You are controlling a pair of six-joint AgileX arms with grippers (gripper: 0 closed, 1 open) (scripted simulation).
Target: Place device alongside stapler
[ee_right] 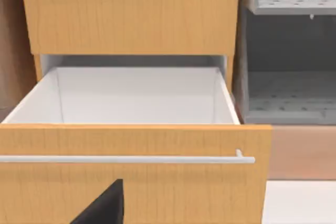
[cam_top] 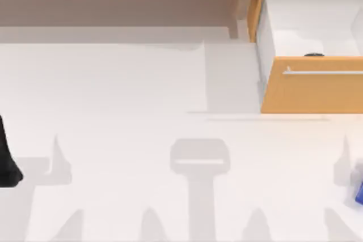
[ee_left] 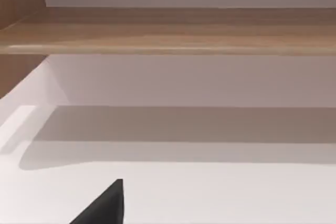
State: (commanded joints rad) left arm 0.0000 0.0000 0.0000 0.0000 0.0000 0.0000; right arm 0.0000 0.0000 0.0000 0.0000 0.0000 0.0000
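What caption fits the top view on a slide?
Open drawer at upper right holds the black device just behind its front; blue stapler at the table's right edge; left arm parked at left.

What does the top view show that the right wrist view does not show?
Top view alone: the black device lying inside the open drawer against its front panel, the blue stapler at the table's right edge, and the left arm at the left edge. Right wrist view alone: grey perforated shelves beside the drawer. Both: the pulled-out drawer and its metal handle.

Bright, even light overhead throws soft grey shadows (arm-shaped ones) across the white table [cam_top: 113,83].
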